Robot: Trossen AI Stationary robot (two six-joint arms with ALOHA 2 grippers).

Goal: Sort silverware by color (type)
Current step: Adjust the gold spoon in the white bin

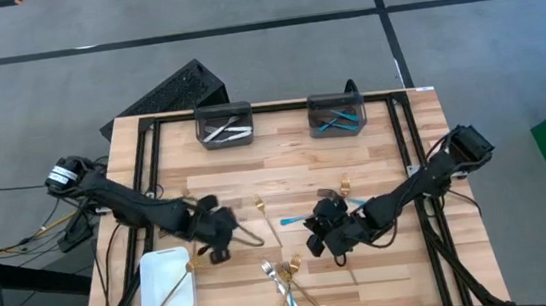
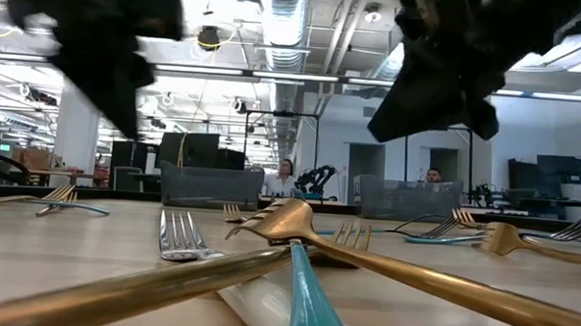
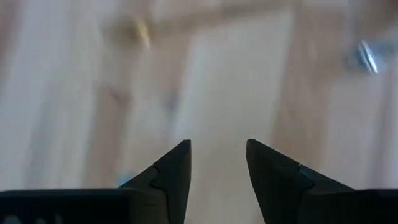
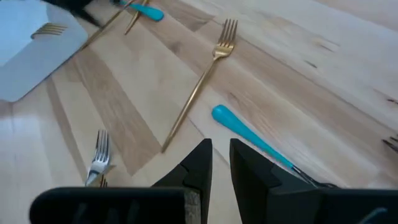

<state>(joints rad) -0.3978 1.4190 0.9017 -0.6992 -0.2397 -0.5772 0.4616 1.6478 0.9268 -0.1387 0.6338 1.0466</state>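
The wooden bench [image 1: 375,163] carries everything, with a black frame running along its edges. Largest on it is the white tray [image 1: 157,300] at the near left corner, holding one gold fork [image 1: 175,286], so gold pieces seem to collect there. Two dark grey bins stand at the far edge: the left bin [image 1: 224,125] holds plain silver pieces, the right bin [image 1: 337,114] holds turquoise-handled ones, which suggests one container per kind.

The left hand [image 1: 222,228] hovers just right of the tray, fingers [image 3: 171,171] apart and empty over bare wood. The right hand [image 4: 221,163] hovers mid-bench, its fingers nearly together with only a slim gap and nothing between them; a turquoise-handled utensil [image 4: 249,134] lies on the wood just ahead of it, likely the next pick.

Loose silverware remains: a gold fork [image 4: 202,84] lying alone between the hands, and a crossed pile [image 1: 287,280] of gold, silver and turquoise near the front edge. The pile looks awkward, since its pieces overlap. Open wood between the pile and the bins leaves clear room for carrying; the front edge is close to the pile.
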